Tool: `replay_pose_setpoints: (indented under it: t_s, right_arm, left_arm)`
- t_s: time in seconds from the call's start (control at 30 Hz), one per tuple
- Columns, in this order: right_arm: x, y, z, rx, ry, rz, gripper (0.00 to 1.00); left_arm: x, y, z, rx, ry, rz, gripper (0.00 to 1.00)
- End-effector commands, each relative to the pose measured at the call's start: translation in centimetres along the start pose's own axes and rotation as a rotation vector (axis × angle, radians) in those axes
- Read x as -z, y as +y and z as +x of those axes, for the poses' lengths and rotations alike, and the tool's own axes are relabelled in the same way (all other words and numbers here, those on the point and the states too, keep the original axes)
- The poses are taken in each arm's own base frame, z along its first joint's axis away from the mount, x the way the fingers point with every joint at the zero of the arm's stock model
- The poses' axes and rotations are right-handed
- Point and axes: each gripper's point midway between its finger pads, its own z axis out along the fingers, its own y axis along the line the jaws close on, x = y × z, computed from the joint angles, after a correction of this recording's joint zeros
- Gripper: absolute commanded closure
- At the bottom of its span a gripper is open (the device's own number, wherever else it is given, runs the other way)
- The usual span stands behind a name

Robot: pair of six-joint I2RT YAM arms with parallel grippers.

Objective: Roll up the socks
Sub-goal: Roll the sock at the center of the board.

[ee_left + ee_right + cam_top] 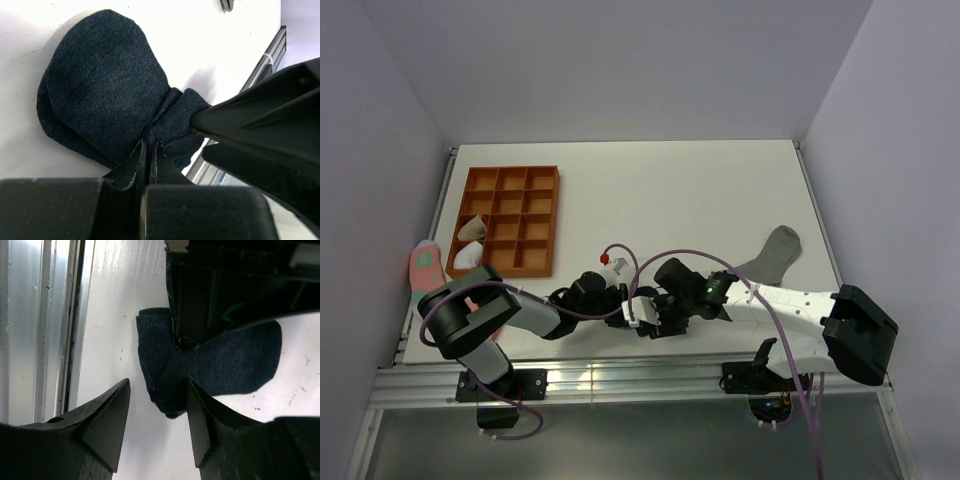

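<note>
The dark navy sock [102,87] lies on the white table, bunched at one end. My left gripper [148,146] is shut on that bunched part. In the right wrist view the navy sock [230,360] has a folded end reaching down between the fingers of my right gripper [157,390]. That gripper is open, with one fingertip [195,395] against the fabric. The grey sock [775,255] lies flat at the right of the table, apart from both grippers. From above, the left gripper [623,300] and right gripper [665,312] meet near the front edge and hide the navy sock.
An orange compartment tray [535,215] stands at the back left with pale rolled bundles [470,243] in its near-left cells. A pink sock [425,265] lies left of it. The metal rail of the table's front edge [45,330] runs close beside the right gripper.
</note>
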Motion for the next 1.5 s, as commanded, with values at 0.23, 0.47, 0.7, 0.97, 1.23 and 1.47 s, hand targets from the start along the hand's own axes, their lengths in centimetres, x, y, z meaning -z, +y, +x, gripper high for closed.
replay_pose_setpoints:
  t_s: [0.23, 0.47, 0.7, 0.97, 1.23, 1.47]
  right_arm:
    - [-1.7, 0.0, 1.0, 0.0, 0.06, -0.015, 0.46]
    - [-1.9, 0.4, 1.4, -0.03, 0.086, -0.048, 0.67]
    - [-2.0, 1.1, 1.3, -0.084, 0.099, -0.117, 0.75]
    - [-1.8, 0.8, 1.3, -0.15, 0.108, -0.166, 0.78]
    - [-2.0, 1.5, 1.8, -0.206, 0.143, -0.243, 0.78]
    - [-1.6, 1.3, 0.9, -0.284, 0.135, -0.353, 0.77]
  left_arm:
    - [2.2, 7.4, 6.5, 0.074, 0.238, -0.232, 1.0]
    - [2.0, 6.4, 6.2, 0.089, 0.239, -0.179, 1.0]
    - [1.9, 4.1, 4.1, 0.123, 0.136, -0.094, 0.75]
    - [2.7, 2.0, 0.6, 0.118, -0.044, -0.032, 0.65]
    - [5.1, 1.6, -2.1, 0.113, -0.225, -0.031, 0.61]
    - [8.2, 2.4, -3.0, 0.064, -0.349, -0.063, 0.62]
